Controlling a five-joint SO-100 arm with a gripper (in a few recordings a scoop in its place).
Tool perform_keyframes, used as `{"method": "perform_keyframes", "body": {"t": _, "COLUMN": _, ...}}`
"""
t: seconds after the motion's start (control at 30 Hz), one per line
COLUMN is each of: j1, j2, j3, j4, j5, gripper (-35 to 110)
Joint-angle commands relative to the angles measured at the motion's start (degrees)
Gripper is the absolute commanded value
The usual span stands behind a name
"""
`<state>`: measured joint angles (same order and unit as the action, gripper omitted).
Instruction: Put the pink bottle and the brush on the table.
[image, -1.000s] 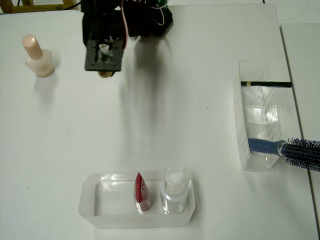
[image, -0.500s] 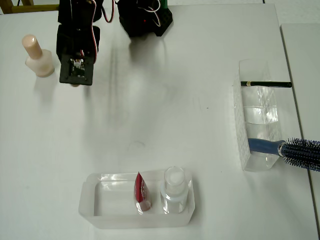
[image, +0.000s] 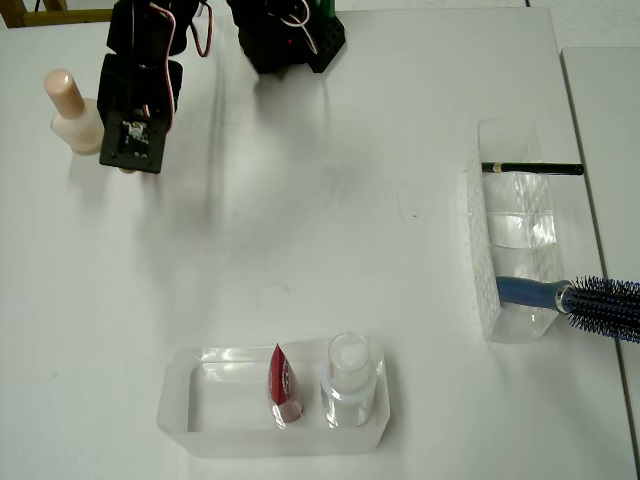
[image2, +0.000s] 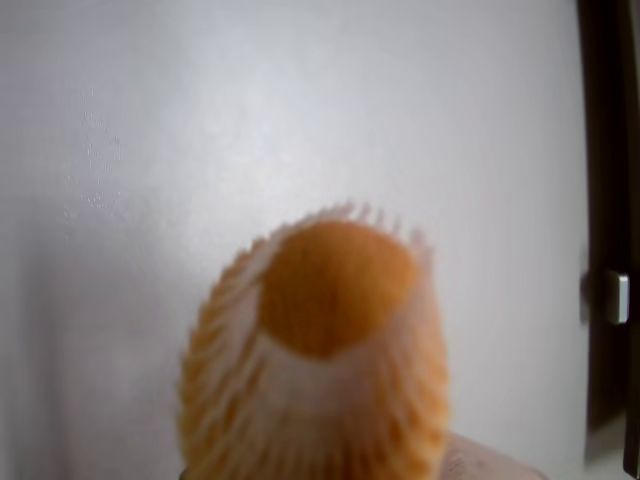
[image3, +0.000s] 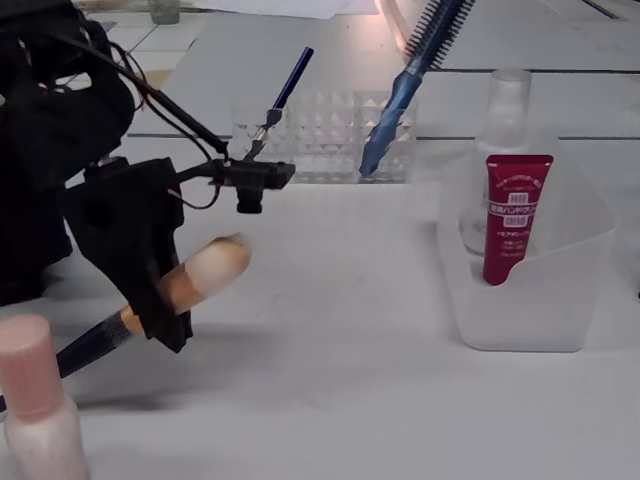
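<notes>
The pink bottle (image: 75, 112) stands upright on the white table (image: 330, 230) at the far left, and it also shows at the bottom left of the fixed view (image3: 35, 400). Just right of it, my black gripper (image: 130, 148) hangs above the table, shut on the brush (image3: 205, 270). The brush tilts low over the table, with its cream bristle tip pointing right and its dark handle (image3: 90, 345) trailing towards the bottle. In the wrist view the fluffy bristles (image2: 320, 340) fill the lower middle, with bare table behind them.
A clear tray (image: 200, 420) near the front edge holds a red tube (image: 283, 385) and a clear bottle (image: 350, 380). At the right, a clear organiser (image: 515, 230) holds a thin black stick (image: 535, 168) and a blue hairbrush (image: 580, 300). The arm's base (image: 285, 35) is at the back.
The arm has swung left across the back of the table with the brush in its grip. It is now right beside the pink bottle. Nothing else moved.
</notes>
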<state>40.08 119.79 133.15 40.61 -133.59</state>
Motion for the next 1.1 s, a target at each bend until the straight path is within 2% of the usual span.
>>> {"method": "perform_keyframes", "body": {"t": 0.0, "j1": 1.14, "j2": 1.93, "j3": 1.85, "j4": -2.64, "j5": -0.62, "gripper": 0}}
{"method": "perform_keyframes", "body": {"t": 0.17, "j1": 1.14, "j2": 1.67, "j3": 5.45, "j4": -6.86, "j5": -0.26, "gripper": 0}}
{"method": "perform_keyframes", "body": {"t": 0.5, "j1": 1.14, "j2": -0.97, "j3": 7.91, "j4": -7.38, "j5": 1.67, "gripper": 0}}
{"method": "perform_keyframes", "body": {"t": 1.07, "j1": 0.97, "j2": -16.70, "j3": -4.92, "j4": -12.39, "j5": 1.49, "gripper": 0}}
